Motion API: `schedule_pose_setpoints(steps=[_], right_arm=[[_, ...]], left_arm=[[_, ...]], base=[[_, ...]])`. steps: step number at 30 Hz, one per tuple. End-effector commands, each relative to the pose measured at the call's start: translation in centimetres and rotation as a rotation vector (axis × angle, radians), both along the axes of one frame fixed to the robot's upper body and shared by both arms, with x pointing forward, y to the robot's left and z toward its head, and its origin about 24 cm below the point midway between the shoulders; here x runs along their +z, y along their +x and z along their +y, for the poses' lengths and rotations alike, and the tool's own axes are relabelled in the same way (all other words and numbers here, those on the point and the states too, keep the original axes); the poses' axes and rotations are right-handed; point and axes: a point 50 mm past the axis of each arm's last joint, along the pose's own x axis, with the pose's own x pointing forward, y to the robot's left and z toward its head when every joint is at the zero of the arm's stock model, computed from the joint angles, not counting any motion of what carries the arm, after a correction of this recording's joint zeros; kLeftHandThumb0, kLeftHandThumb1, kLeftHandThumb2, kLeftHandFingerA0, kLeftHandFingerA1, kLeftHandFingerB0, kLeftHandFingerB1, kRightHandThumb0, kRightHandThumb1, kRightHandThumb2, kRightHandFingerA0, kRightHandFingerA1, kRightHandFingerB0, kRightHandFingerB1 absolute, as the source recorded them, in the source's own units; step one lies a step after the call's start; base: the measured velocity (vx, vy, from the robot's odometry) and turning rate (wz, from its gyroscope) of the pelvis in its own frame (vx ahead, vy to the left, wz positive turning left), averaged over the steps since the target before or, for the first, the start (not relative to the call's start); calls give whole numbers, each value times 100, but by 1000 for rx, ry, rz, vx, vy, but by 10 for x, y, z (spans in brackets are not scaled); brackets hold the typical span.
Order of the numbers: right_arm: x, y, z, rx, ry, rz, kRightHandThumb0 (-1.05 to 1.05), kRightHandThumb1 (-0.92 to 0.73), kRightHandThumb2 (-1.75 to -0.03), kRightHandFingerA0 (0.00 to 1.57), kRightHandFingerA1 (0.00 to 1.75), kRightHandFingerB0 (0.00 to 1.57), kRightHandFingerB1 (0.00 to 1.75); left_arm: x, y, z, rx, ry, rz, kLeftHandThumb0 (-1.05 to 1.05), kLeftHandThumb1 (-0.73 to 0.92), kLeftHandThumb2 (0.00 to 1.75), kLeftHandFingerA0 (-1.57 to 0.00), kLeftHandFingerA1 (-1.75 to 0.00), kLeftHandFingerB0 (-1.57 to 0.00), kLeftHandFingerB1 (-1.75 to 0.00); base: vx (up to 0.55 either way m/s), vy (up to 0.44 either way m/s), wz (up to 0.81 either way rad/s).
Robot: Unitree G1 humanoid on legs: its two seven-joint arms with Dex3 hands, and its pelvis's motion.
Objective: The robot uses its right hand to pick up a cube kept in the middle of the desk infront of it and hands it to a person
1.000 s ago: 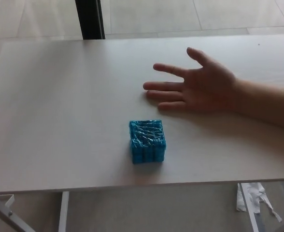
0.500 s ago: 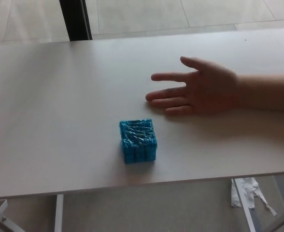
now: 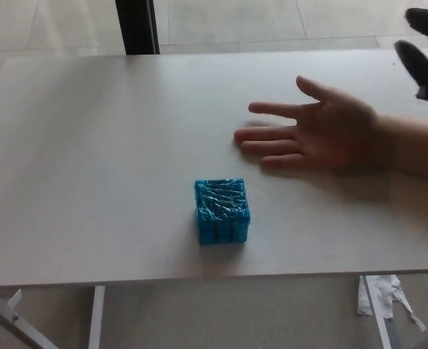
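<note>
One head view, aimed steeply down across the desk.

The desk is seen from its near edge, close in, with floor shown beyond the far edge and below the near one. The cube is framed just below centre; no second view is given.

Person's hand lies between right hand and cube.

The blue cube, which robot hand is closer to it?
The right hand: it is at the picture's top right edge, far beyond the blue cube, past the person's open hand. The left hand is not in view.
</note>
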Motion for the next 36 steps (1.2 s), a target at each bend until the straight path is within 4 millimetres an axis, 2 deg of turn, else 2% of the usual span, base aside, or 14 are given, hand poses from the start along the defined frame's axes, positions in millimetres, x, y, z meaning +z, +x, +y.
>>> schedule_pose_setpoints(steps=[1,2,3,4,5,6,7,24,25,27,28,29,35,36], right_arm=[[-13,1,67,221,-332,33,-59,-50,-56,44,45,39,33],[-23,-1,77,249,-388,37,-62,-51,-56,44,46,40,34],[-26,-1,79,261,-411,40,-66,-42,-80,37,55,31,46],[-30,-2,82,267,-439,63,-66,-53,-57,40,47,39,33],[-33,-2,84,271,-449,64,-68,-41,-81,37,54,33,45],[-36,-2,86,278,-461,68,-69,-42,-81,36,55,32,45],[-39,-2,88,292,-490,80,-66,-53,-58,40,46,39,33],[-56,-3,100,328,-773,88,-70,-58,-59,43,49,43,34],[-59,-3,102,337,-803,89,-72,-59,-59,39,46,42,34],[-63,-4,105,344,-844,80,-74,-60,-60,38,46,41,34],[-65,-4,108,348,-861,82,-80,-48,-75,34,50,38,41],[-68,-5,111,353,-872,83,-78,-62,-60,36,45,41,35],[-85,-7,127,374,-873,137,-83,-64,-60,23,48,36,36],[-87,-8,129,381,-865,153,-82,-64,-60,22,47,35,35]], left_arm=[[8,-3,7,-29,20,7,-105,61,77,-33,-152,-10,-132],[8,-3,8,-40,21,0,-105,61,76,-34,-155,-10,-135],[8,-3,8,-38,21,1,-105,62,76,-33,-155,-10,-136],[8,-2,7,-39,26,9,-105,62,80,-32,-155,-10,-135],[8,-2,7,-39,27,9,-105,62,79,-31,-155,-10,-136],[8,-2,7,-40,26,6,-105,62,77,-31,-155,-10,-136],[8,-1,7,-34,23,2,-105,61,78,-31,-154,-10,-136],[11,2,8,-60,37,18,-105,61,78,-44,-158,-10,-130],[11,3,8,-67,42,22,-105,59,84,-55,-150,-2,-146],[11,2,8,-73,41,23,-105,59,84,-50,-151,-2,-146],[10,2,8,-70,38,19,-105,59,81,-46,-160,-10,-132],[10,2,8,-70,36,20,-105,61,79,-42,-158,-9,-132],[8,1,6,-81,37,34,-105,58,86,-49,-149,-4,-145],[8,1,6,-82,42,38,-105,62,79,-43,-156,-12,-133]], base=[[0,0,0],[0,0,0],[0,0,0],[0,0,0],[0,0,0],[0,0,0],[0,0,0],[0,0,0],[0,0,0],[0,0,0],[0,0,0],[0,0,0],[0,0,0],[0,0,0]])
